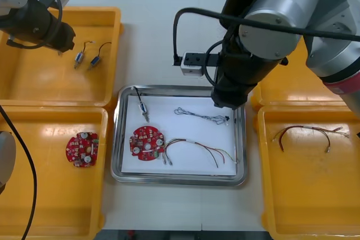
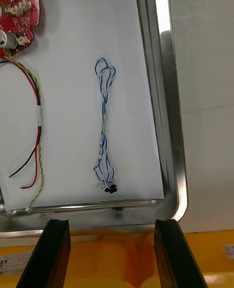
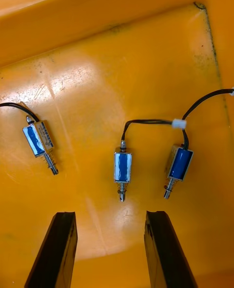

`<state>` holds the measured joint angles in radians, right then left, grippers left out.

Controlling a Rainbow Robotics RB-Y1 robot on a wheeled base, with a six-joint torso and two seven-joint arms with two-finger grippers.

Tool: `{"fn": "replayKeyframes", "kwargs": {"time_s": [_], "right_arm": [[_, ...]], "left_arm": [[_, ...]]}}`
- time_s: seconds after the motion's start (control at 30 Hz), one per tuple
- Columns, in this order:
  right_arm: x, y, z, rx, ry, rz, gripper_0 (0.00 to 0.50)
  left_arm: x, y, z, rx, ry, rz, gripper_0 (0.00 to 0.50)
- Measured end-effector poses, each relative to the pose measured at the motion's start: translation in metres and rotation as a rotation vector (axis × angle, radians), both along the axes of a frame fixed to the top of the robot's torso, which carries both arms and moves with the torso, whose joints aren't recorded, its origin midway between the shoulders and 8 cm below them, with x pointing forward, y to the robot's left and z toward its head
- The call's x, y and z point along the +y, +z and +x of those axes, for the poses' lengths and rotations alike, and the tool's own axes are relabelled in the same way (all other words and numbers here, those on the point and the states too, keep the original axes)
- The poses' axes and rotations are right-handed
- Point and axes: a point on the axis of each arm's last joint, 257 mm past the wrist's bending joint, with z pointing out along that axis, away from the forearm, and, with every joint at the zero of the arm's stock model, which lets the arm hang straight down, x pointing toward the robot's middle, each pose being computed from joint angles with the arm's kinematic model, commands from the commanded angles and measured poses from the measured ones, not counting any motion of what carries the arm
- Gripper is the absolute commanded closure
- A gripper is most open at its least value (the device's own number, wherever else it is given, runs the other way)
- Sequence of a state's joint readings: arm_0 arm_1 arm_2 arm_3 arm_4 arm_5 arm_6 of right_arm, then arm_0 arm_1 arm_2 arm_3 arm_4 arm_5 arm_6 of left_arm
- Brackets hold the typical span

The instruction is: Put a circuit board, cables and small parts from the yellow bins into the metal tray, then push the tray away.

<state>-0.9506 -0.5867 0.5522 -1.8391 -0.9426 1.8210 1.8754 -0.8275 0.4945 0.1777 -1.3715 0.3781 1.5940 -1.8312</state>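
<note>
White-lined metal tray (image 1: 115,150) sits mid-frame in the front view, yellow bins either side. In it: circuit board (image 1: 147,143) lower left, small metal part (image 1: 144,109) on a black lead upper left, red and yellow cable (image 1: 202,150) along the lower edge running from the board, blue and white twisted cable (image 1: 201,116) upper right.

Right gripper (image 2: 113,224) at the tray's right rim, fingers (image 2: 57,249) spread apart, gripping nothing. The twisted cable lies loose on the white liner just ahead of them, not touching. Right arm (image 1: 253,54) blocks the front view of that gripper and most of the upper right bin (image 1: 281,94); contents can't be told. White block (image 1: 192,63) with a black cord is mounted on that arm, above the table.

Left gripper (image 1: 63,36) upper left of the frame, over the upper left bin (image 1: 115,43), fingers (image 3: 63,244) spread, empty. Three blue-bodied metal parts (image 3: 123,167) on the bin floor just ahead, middle one in line with the gap, none touched.

Lower left bin (image 1: 34,195): spare board (image 1: 82,150). Lower right bin (image 1: 315,195): spare cable (image 1: 306,136), red and yellow, ends too small to make out.
</note>
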Motion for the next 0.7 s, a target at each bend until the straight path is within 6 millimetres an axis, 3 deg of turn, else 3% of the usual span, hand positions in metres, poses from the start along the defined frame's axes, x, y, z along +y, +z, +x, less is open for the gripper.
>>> {"fn": "replayKeyframes", "kwargs": {"time_s": [0.17, 0.43, 0.7], "right_arm": [[-0.007, 0.015, -0.011, 0.014, -0.122, 0.087, 0.000], [-0.046, 0.024, -0.021, 0.027, -0.339, 0.190, 0.000], [-0.086, 0.029, -0.019, 0.044, -0.566, 0.287, 0.000]], "left_arm": [[0.000, 0.000, 0.000, 0.000, -0.001, -0.001, 0.088], [0.000, -0.001, 0.001, -0.003, 0.000, 0.000, 0.088], [0.002, -0.020, 0.029, -0.067, 0.011, -0.024, 0.030]]}}
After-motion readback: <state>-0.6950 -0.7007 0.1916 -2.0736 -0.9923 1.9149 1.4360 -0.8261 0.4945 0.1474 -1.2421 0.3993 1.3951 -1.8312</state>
